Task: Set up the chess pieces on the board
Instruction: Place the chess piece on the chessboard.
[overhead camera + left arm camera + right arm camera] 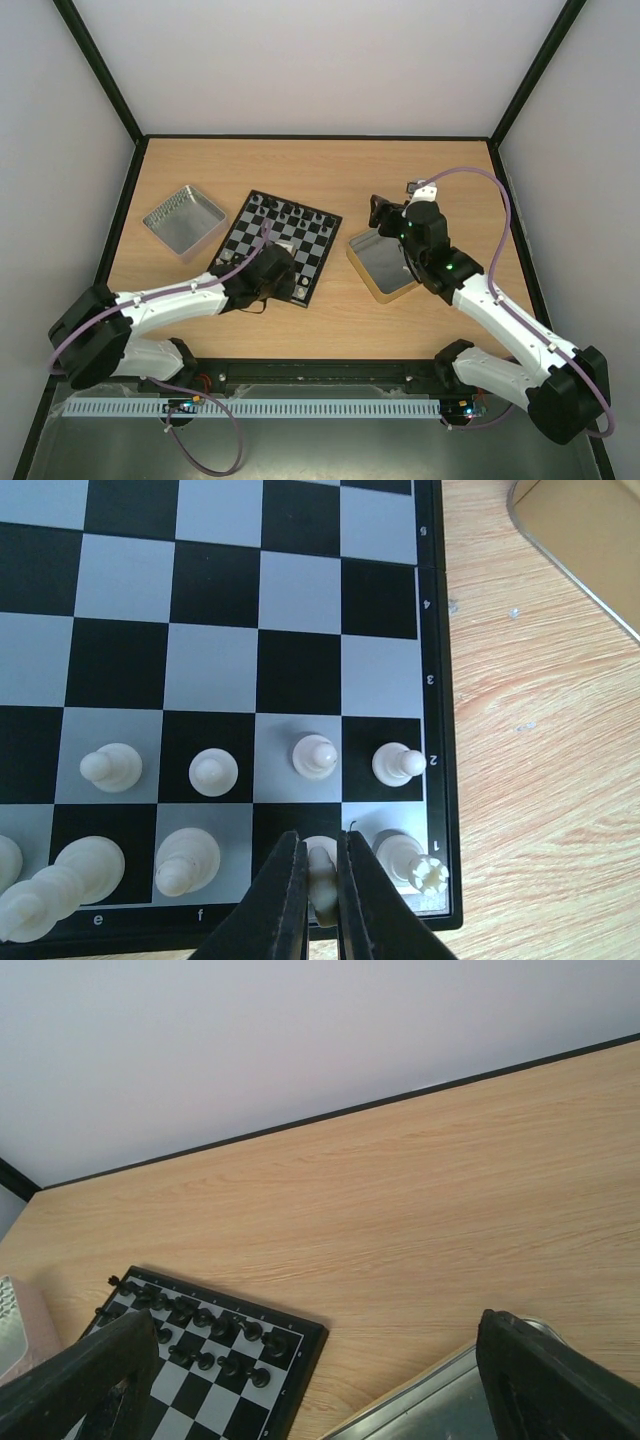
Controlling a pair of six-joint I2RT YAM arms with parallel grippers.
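Note:
The board [246,240] lies left of centre on the table. Black chess pieces [290,210] line its far edge, and they show again in the right wrist view [212,1328]. White pawns [213,772] fill part of the second row, with a rook [415,864] in the corner. My left gripper [320,846] is shut on a white piece [323,880] standing on the square beside the rook. From above, the left gripper [283,277] sits over the board's near right corner. My right gripper [384,210] hangs open and empty above the far edge of a metal tray [372,275].
A second silver tray [183,220] sits at the far left of the table. The right tray's rim [440,1400] shows between the right fingers [545,1385]. Black frame rails border the table.

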